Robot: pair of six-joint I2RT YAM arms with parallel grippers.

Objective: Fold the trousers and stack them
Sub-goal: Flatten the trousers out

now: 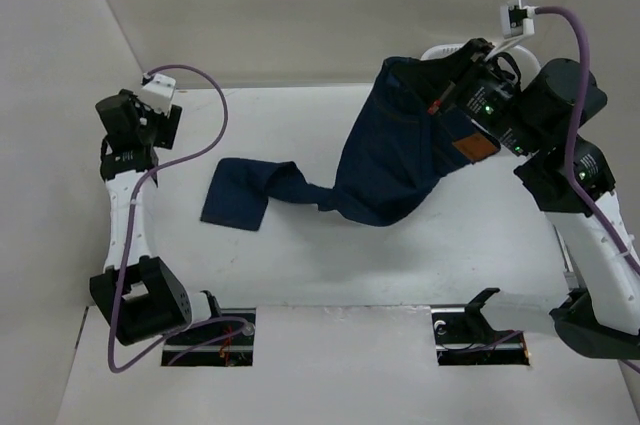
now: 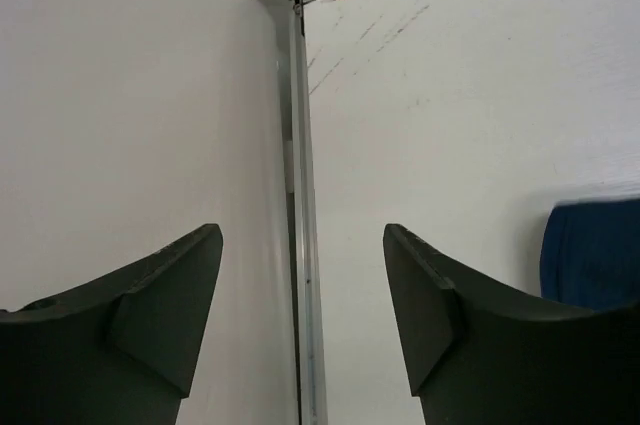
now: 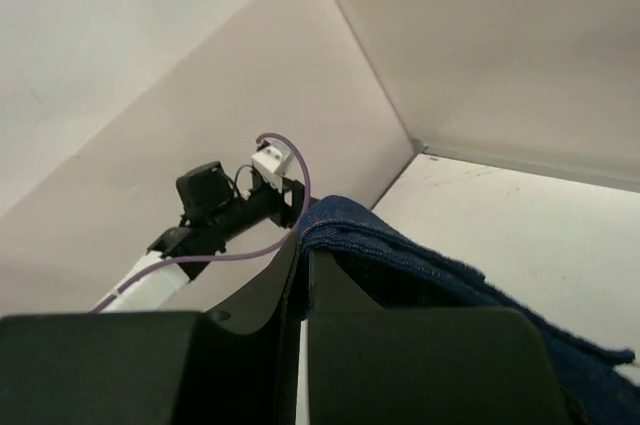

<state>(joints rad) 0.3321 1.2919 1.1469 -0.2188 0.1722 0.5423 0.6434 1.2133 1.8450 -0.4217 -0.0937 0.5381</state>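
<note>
The dark navy jeans (image 1: pixel 395 160) hang bunched at the far right, lifted off the white table (image 1: pixel 300 265), one leg trailing left to lie flat mid-table. The right gripper (image 3: pixel 304 250) is clamped tight on the denim edge. Over at the far left, the left gripper (image 2: pixel 302 235) hovers near the wall, fingers spread, holding nothing.

Trousers (image 1: pixel 385 165) across table (image 1: pixel 330 270) — near strip free

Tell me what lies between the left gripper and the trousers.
Top external view: only bare table between the left gripper and the trousers, with the arm's purple cable looping over it.
</note>
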